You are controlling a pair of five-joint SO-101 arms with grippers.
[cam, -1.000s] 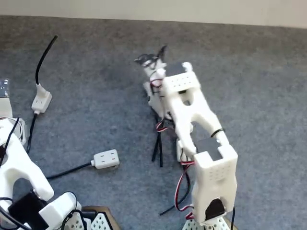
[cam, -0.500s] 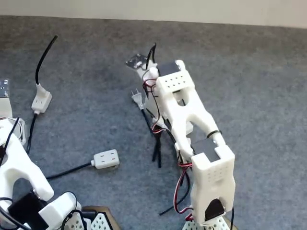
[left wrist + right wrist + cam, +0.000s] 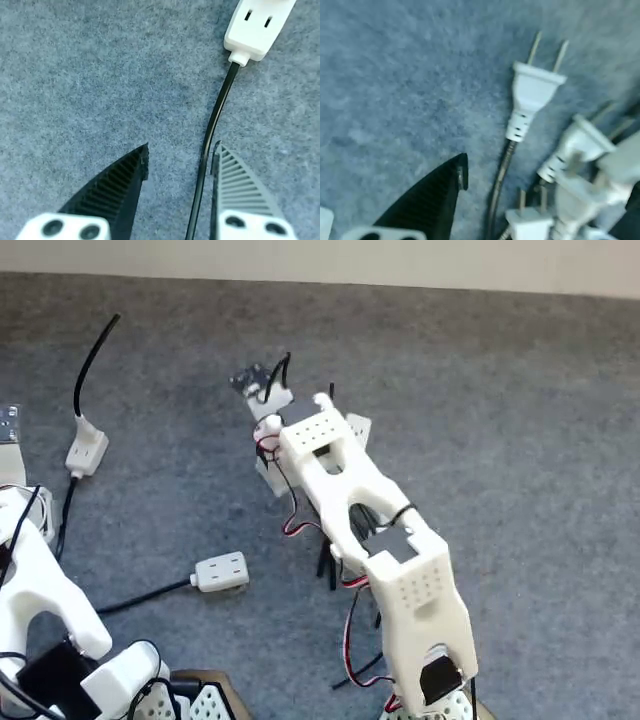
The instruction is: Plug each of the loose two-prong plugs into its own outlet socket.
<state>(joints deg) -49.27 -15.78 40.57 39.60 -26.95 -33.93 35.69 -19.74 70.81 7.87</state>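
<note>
Several white two-prong plugs lie bunched on the grey carpet; one plug (image 3: 532, 95) lies apart from the others (image 3: 580, 145), prongs pointing away from the camera. My right gripper (image 3: 540, 185) hovers open just above them, its black finger (image 3: 432, 200) beside that plug's cord. The right arm (image 3: 340, 490) covers most of the bunch. One white outlet socket (image 3: 86, 452) lies at the far left and a second outlet socket (image 3: 222, 571) lies nearer the front. My left gripper (image 3: 180, 155) is open over the first socket's (image 3: 255, 30) black cord (image 3: 212, 130), holding nothing.
The left arm (image 3: 35, 580) sits folded at the front left corner. Black cords (image 3: 95, 355) trail across the carpet on the left, and dark cords (image 3: 328, 560) run under the right arm. A pale wall edge runs along the back.
The right arm has swung to the left over the plug bunch, its wrist now farther left and slightly nearer. The left arm and both sockets have stayed put.
</note>
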